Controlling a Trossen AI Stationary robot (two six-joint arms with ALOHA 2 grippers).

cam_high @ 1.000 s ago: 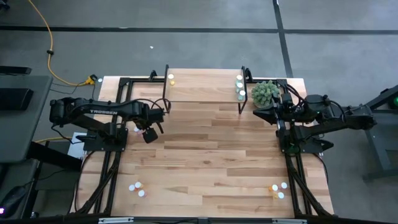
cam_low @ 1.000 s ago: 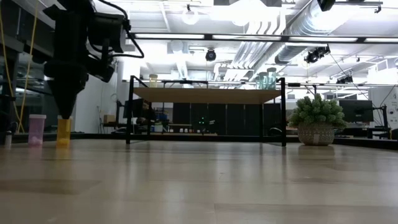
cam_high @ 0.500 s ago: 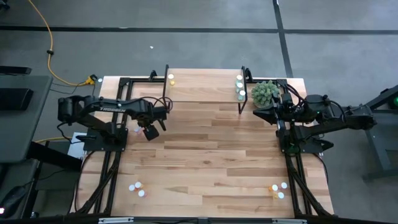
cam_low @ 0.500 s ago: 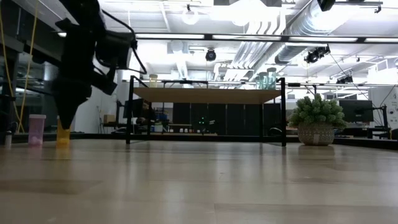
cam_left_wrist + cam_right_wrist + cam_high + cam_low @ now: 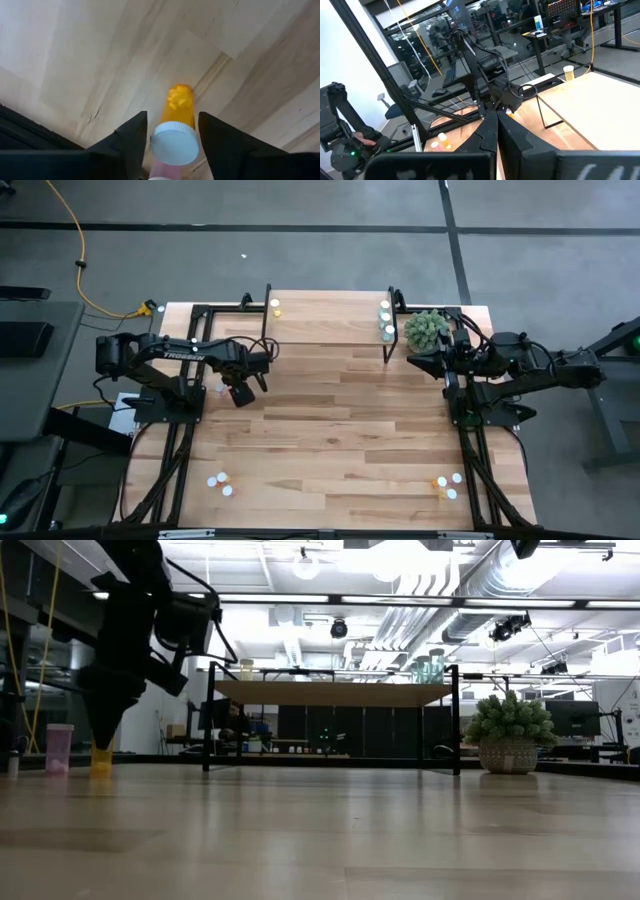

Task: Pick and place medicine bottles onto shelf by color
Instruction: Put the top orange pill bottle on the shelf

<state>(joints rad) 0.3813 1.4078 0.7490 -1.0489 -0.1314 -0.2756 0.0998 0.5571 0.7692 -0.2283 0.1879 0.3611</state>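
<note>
**Left gripper straddling an upright yellow bottle at the desk's left edge**

Your left gripper (image 5: 170,132) hangs point-down over the left side of the desk (image 5: 340,430), just in front of the shelf's (image 5: 330,320) left legs. In the left wrist view its two dark fingers (image 5: 131,137) stand spread on either side of a yellow medicine bottle (image 5: 176,107), with a gap visible on each side of the white cap (image 5: 174,144); you cannot tell from these views whether they touch the body. The bottle stands upright, its long axis vertical, cap up and base on the desk. The low view shows the same yellow bottle (image 5: 101,758) beneath the fingertips, with a pink bottle (image 5: 59,748) standing upright just beside it, also cap up.

On the shelf, one yellow bottle (image 5: 275,307) stands at the left end and a cluster of teal bottles (image 5: 386,319) at the right end, all upright. More bottles stand near the front corners of the desk: orange and pink ones (image 5: 220,482) on the left, an orange and pale ones (image 5: 447,484) on the right.

Your right gripper (image 5: 415,361) waits at the right side beside the green plant ball (image 5: 427,329), its fingers (image 5: 487,135) pressed together and holding nothing.
</note>
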